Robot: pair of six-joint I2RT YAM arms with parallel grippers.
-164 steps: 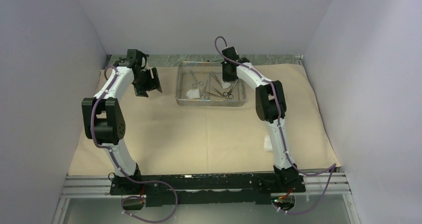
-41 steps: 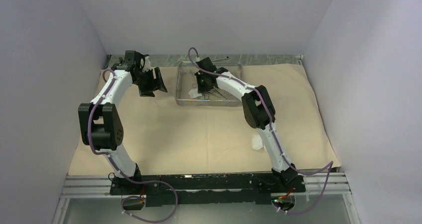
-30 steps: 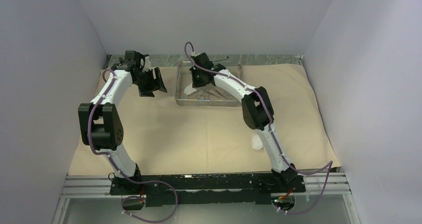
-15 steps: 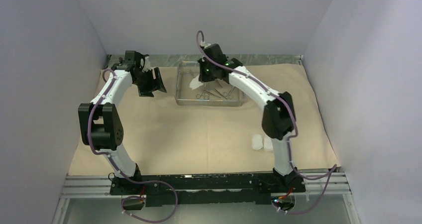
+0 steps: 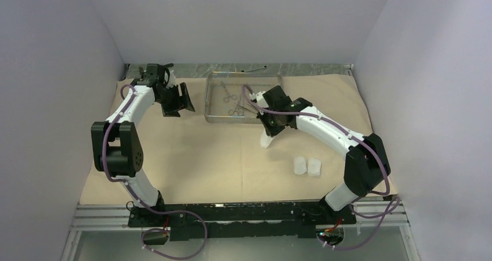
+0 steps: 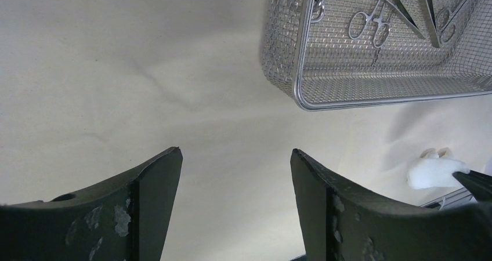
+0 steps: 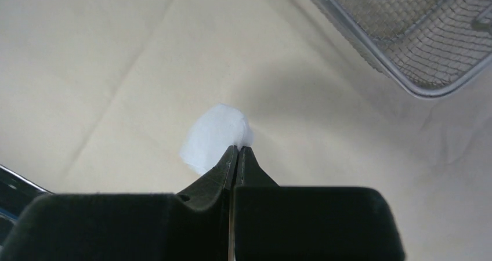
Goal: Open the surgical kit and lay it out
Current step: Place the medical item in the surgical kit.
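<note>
Clamps [image 5: 231,97] lie in the mesh tray [image 5: 232,119]. Beside it, the right gripper [image 7: 237,151] pinches gauze [image 7: 212,136]; the left gripper [image 6: 235,153] is spread. The overhead view shows two pads [image 5: 300,166] on the wrap [image 5: 191,156].

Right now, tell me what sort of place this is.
Probably a robotics test cell, not an operating room: plain panel walls stand on three sides, two robot arms are bolted to a rail, and a wire-mesh tray of clamps sits on a tan wrap sheet.
</note>
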